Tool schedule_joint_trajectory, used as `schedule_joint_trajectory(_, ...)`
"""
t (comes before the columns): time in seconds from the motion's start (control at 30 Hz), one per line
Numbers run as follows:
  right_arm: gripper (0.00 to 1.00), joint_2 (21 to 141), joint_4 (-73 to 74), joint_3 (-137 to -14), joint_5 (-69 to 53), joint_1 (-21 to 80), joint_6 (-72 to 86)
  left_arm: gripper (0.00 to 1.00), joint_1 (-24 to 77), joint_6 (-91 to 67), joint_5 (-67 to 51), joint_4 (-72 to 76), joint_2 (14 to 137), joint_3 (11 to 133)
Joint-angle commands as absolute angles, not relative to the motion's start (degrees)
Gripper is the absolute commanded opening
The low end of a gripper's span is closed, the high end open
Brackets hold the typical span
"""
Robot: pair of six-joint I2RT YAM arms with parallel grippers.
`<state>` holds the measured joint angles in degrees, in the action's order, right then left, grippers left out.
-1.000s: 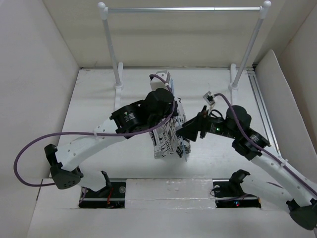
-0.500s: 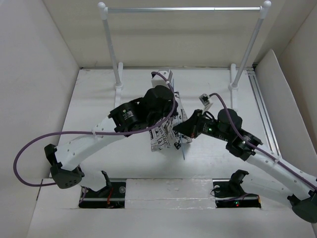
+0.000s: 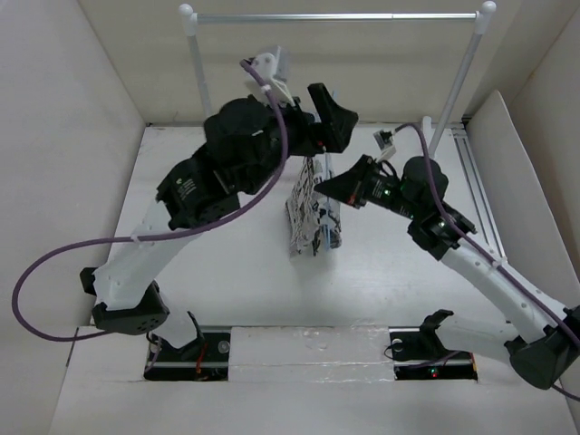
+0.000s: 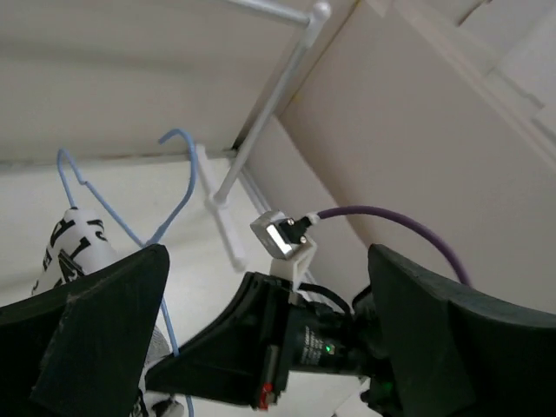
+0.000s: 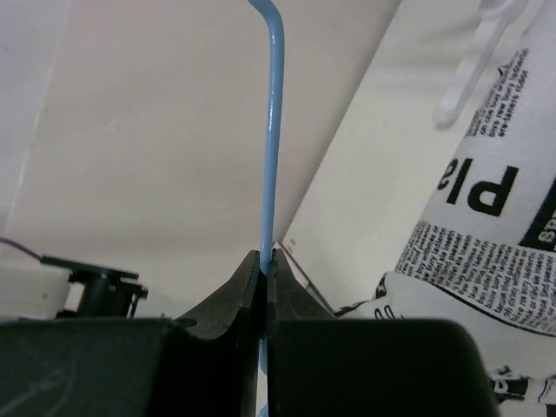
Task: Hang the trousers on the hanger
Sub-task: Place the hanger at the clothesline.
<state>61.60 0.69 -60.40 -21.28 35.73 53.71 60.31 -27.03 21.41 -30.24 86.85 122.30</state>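
Note:
The trousers (image 3: 306, 216), white with black newsprint, hang folded in mid-air over the hanger (image 4: 170, 217), a thin pale-blue wire. Its hook (image 4: 180, 135) points up. My right gripper (image 3: 332, 188) is shut on the hanger wire (image 5: 273, 148), which runs straight up out of the closed jaws (image 5: 266, 261). The trousers (image 5: 486, 261) hang just to the left of them. My left gripper (image 3: 330, 125) is raised above and behind the trousers. It stands wide open (image 4: 268, 254) and holds nothing, with the right arm's gripper seen between its fingers (image 4: 104, 334).
A white two-post rack with a metal crossbar (image 3: 335, 16) stands at the back, its posts (image 3: 201, 86) rising from the table. White walls (image 3: 72, 136) close in the left, right and back. A purple cable (image 3: 54, 272) loops off the left arm.
My left gripper let go of the trousers, opened wide and rose toward the back. My right gripper closed on the hanger wire and lifted it, so the trousers now hang from the hanger.

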Motion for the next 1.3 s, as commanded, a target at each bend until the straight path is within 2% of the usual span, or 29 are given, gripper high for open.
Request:
schedule_joint_trajectory(0.0, 0.00, 63.00, -11.34, -72.05, -24.34, 30.26, 50.54, 0.99, 60.21, -23.47, 21.18, -27.17, 81.67, 128.32)
schedule_joint_trajectory(0.17, 0.00, 67.32, -11.00, -78.03, -28.82, 20.25, 49.93, 0.99, 60.21, -24.34, 23.19, -24.61, 74.72, 120.60)
schedule_joint_trajectory(0.4, 0.00, 78.04, -7.39, -89.99, -38.49, 4.34, 48.26, 0.99, 60.21, -29.34, 29.35, -24.08, 60.50, 93.75)
schedule_joint_trajectory(0.6, 0.00, 87.17, -4.75, -100.45, -42.01, -2.98, 46.76, 0.99, 60.21, -36.99, 27.78, -26.10, 53.10, 77.82)
schedule_joint_trajectory(0.97, 0.00, 99.48, -2.81, -113.46, -44.38, -8.88, 47.72, 0.99, 60.21, -38.94, 26.89, -26.01, 50.63, 70.67)
schedule_joint_trajectory(1.1, 0.00, 100.99, -3.25, -112.94, -44.21, -10.02, 48.16, 0.99, 60.21, -39.20, 26.98, -26.28, 50.45, 69.44)
schedule_joint_trajectory(1.27, 0.00, 100.90, -7.28, -106.10, -44.56, -11.07, 48.78, 0.99, 60.21, -39.20, 27.25, -26.54, 51.06, 69.34)
